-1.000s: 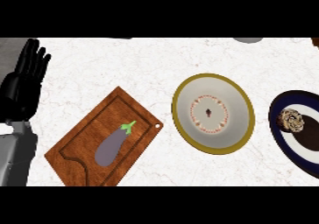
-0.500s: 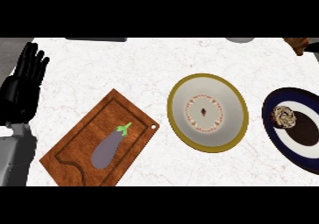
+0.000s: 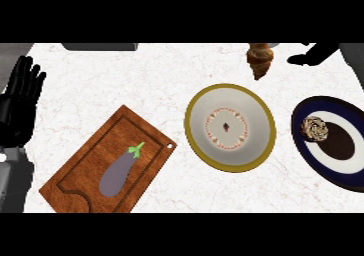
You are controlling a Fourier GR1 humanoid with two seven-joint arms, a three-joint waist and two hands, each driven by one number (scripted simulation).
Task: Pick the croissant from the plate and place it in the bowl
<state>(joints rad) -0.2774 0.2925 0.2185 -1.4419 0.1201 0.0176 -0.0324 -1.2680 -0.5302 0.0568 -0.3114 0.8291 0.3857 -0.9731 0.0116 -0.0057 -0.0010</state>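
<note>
The croissant [image 3: 260, 60] is held in the air over the white marbled counter [image 3: 141, 75] near the view's upper edge, its narrow end pointing down toward the gold-rimmed bowl [image 3: 231, 127]; its upper end meets the edge of the picture, so its full length cannot be made out. It is apart from the bowl, above the bowl's upper right rim. To the croissant's right, at the upper right corner, a dark shape, apparently the right hand [image 3: 312, 55], is largely cut off; whether its fingers are spread or curled cannot be told, and it holds the croissant.

The bowl holds nothing; a ring of reddish marks and a small dark centre mark show on its pale inside. The dark blue plate [image 3: 334, 142] at the right edge, partly cut off, carries a round brown swirled pastry [image 3: 315, 128] beside a dark brown patch.

A wooden cutting board [image 3: 111, 162] lies lower left, tilted, with a purple eggplant [image 3: 120, 169] on it. The left hand [image 3: 19, 107] rests at the left edge, fingers straight and pointing up, holding nothing, well apart from the croissant.
</note>
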